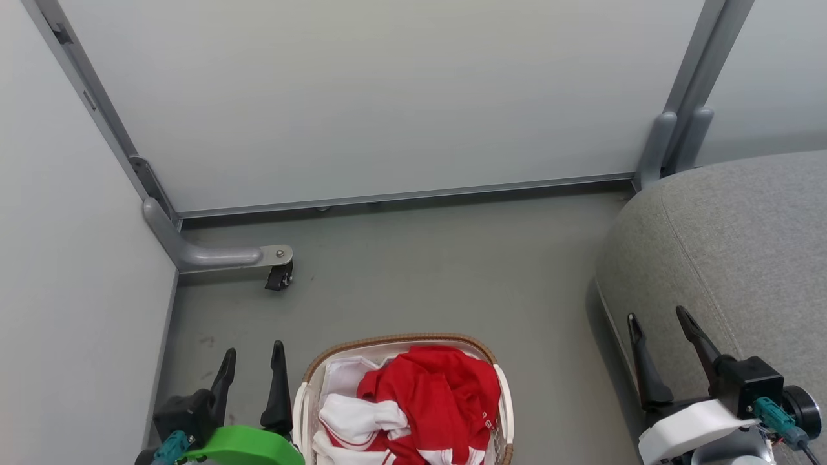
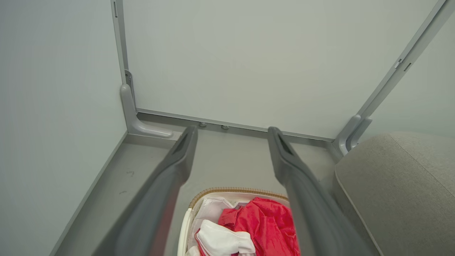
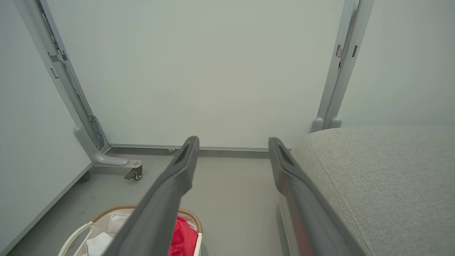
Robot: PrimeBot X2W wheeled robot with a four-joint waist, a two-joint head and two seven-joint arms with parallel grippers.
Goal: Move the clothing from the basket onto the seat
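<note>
The clothing (image 1: 433, 394) lies heaped in the basket (image 1: 400, 338), red fabric with white panels, bunched toward the basket's right side and middle; a plain white liner sheet (image 1: 345, 374) shows under it at the basket's far left corner; how many garments make up the heap cannot be told; none of it is on the seat (image 1: 743, 245).

The basket's near end is cut off by the bottom edge of the head view, so only its brown woven rim, a white handle on each side and a little slotted wall can be made out; in the right wrist view one dark finger crosses in front of it.

The left end effector (image 1: 254, 349) stands just left of the basket, its two fingers spread apart and holding nothing; the right end effector (image 1: 656, 314) is well to the right of the basket, at the seat's near edge, its jaws likewise wide and empty.

The basket sits on a grey floor (image 1: 452, 258); the grey upholstered seat rises to the right of it, apart from it; beyond the basket stands a pale partition panel (image 1: 387, 97) in a grey metal frame; beyond and left of the basket, a metal foot (image 1: 213, 257) carries a small black caster (image 1: 279, 278); faint scuffs mark the floor left of the basket.
</note>
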